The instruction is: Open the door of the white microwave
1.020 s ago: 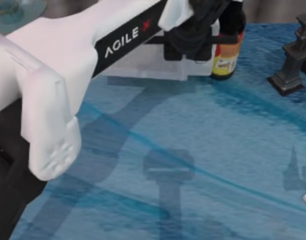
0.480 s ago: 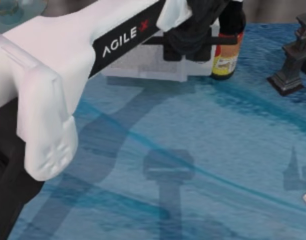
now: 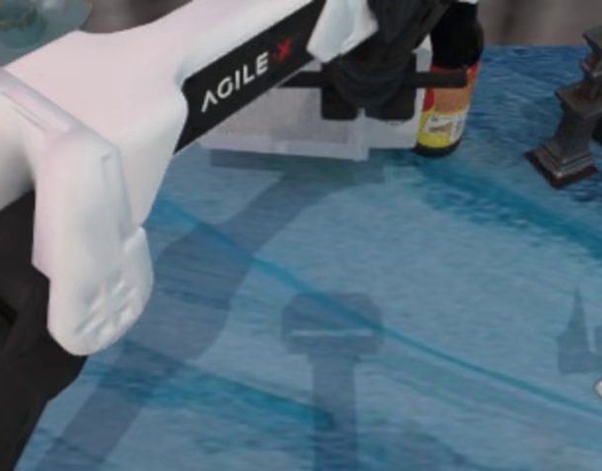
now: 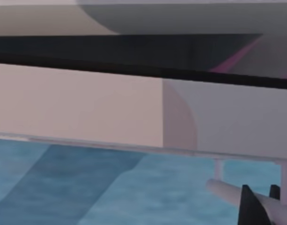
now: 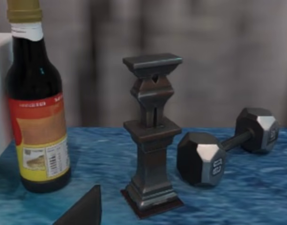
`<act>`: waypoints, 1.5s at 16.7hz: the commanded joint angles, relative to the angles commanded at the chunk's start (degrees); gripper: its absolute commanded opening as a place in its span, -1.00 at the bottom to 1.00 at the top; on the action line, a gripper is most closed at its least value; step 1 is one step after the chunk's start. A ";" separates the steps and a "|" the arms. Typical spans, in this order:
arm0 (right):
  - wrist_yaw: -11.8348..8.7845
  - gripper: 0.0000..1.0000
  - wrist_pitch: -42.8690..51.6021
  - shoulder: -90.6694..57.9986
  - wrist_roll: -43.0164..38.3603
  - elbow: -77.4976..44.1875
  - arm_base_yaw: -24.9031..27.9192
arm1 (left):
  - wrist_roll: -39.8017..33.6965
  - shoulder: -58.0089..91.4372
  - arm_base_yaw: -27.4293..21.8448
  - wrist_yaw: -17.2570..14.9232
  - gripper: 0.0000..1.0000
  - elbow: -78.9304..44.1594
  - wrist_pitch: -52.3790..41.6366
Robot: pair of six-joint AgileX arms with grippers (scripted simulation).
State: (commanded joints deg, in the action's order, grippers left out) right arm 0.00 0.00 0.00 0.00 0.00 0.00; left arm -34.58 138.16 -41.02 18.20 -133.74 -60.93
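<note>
Fingers of left gripper (image 3: pixel 364 83) at boxy white microwave's (image 3: pixel 281 128) mesh-windowed door (image 3: pixel 271 123); spread cannot be told.

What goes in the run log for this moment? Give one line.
left gripper: at white microwave front, over door | door: opening not visible | right arm: parked, off top view | nearby: dark bottle
</note>
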 joint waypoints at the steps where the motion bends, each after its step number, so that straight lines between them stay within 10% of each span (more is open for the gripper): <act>1: 0.00 1.00 0.00 0.00 0.00 0.00 0.00 | 0.00 0.00 0.00 0.00 -1.00 0.00 0.00; 25: 0.00 1.00 0.00 0.00 0.00 0.00 0.00 | 3.13 -4.69 0.09 -1.33 -1.00 8.34 4.60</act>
State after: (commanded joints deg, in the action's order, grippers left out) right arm 0.00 0.00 0.00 0.00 0.00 0.00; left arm -31.45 133.47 -40.92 16.86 -125.40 -56.32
